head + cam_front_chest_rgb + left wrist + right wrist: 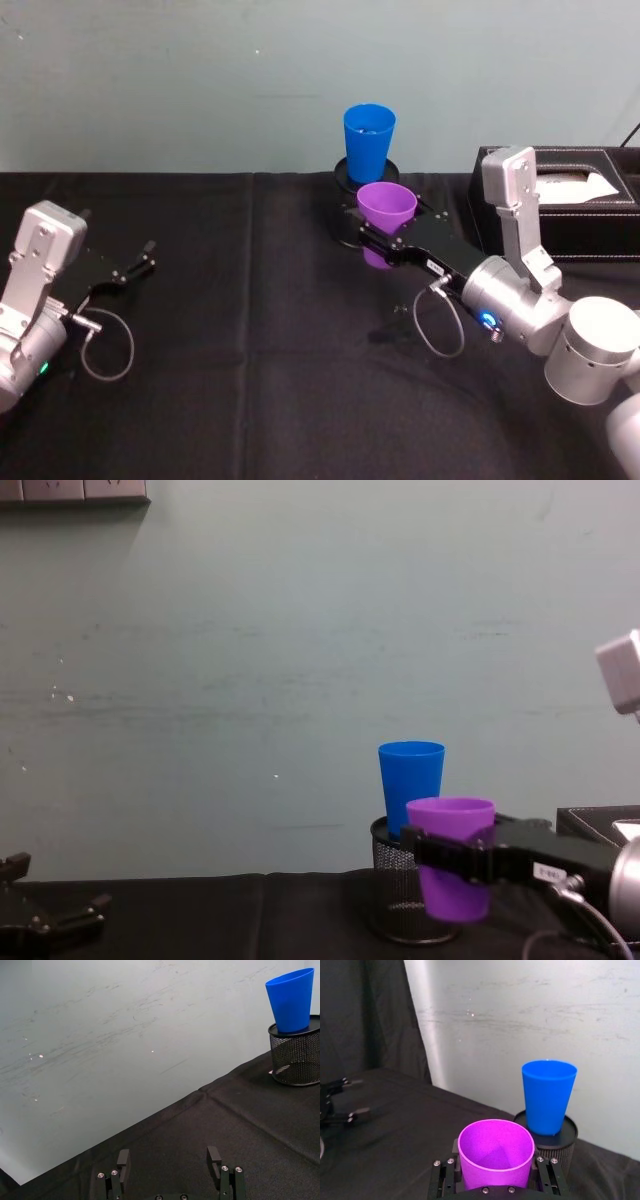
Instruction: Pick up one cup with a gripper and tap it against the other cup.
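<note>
The right gripper (378, 243) is clamped on the purple cup (386, 205), upright just before the black mesh holder (392, 900) bearing the blue cup (368, 135), a tissue box (575, 225) to the right. In the head view the purple cup hides much of the holder; the left gripper (143, 258) sits far left, fingers apart

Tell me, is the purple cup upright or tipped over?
Upright. The purple cup has its open mouth facing up, clamped in the right gripper.
</note>
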